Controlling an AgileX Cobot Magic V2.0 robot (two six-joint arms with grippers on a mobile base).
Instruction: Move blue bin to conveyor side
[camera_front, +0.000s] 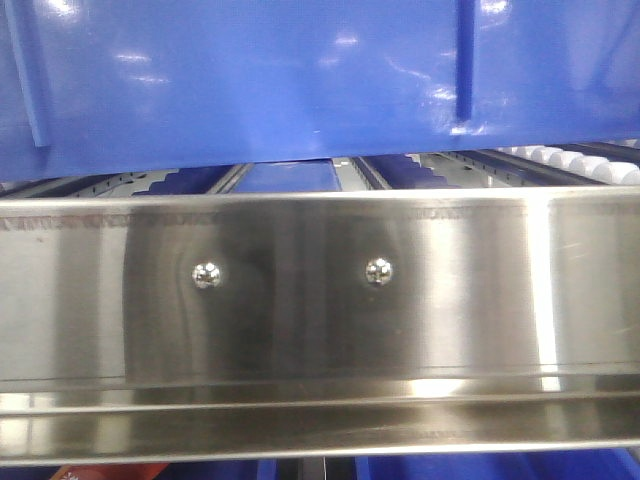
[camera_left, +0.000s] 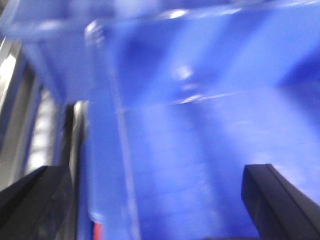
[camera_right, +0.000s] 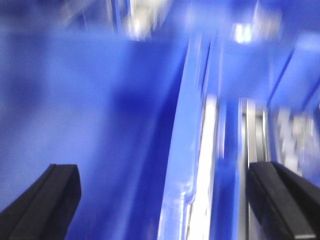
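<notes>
Blue bin (camera_front: 250, 80): glossy royal-blue plastic, thin raised ribs on side wall, glare spots. Fills top of front view, over white & blue rollers (camera_front: 580, 160), just behind shiny steel rail (camera_front: 320, 330) w/ two screws (camera_front: 207, 274). Wrist views blurred. Left gripper (camera_left: 155, 172) spread wide, bin wall btwn fingers, clamping nothing. Right gripper (camera_right: 161, 170) same, astride the rim.
</notes>
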